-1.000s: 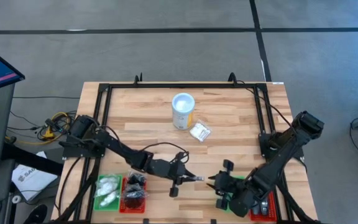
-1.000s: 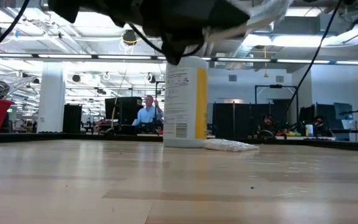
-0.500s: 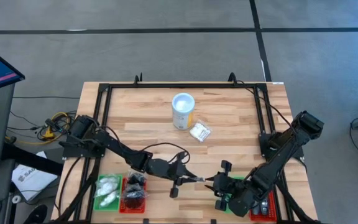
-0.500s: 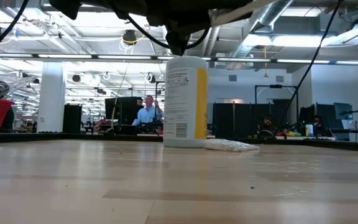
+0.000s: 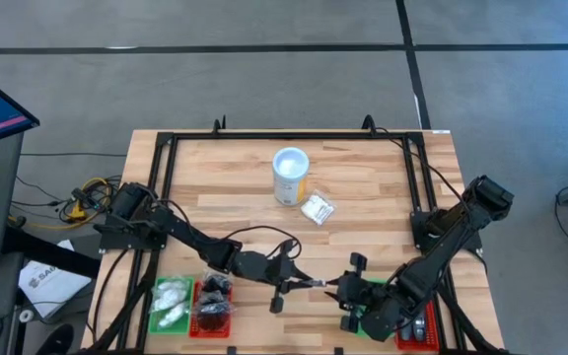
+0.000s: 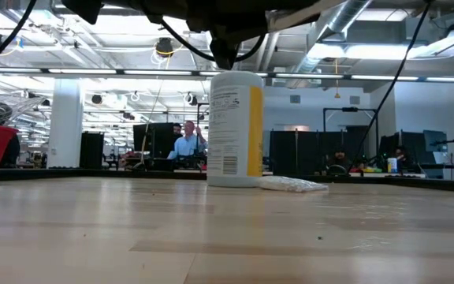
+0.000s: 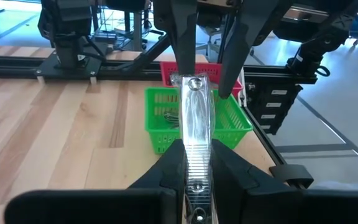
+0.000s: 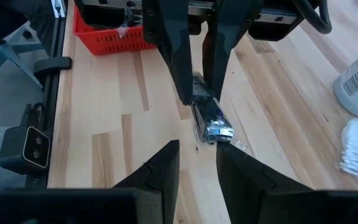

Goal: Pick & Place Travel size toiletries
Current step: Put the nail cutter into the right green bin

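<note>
Both grippers—left gripper [image 5: 304, 284], right gripper [image 5: 338, 288]—meet, seemingly, at one wrapped packet [image 8: 208, 119].

Grey floor [image 5: 264, 79], bright ceiling lights [image 6: 69, 55], dark cabinets [image 6: 298, 150].

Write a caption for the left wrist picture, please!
Left gripper holds out a clear-wrapped metal nail clipper toward the right gripper, above a green tray.

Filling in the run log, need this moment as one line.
phase: handover above table | left gripper: shut on wrapped nail clipper | right gripper: open, straddling its free end
</note>
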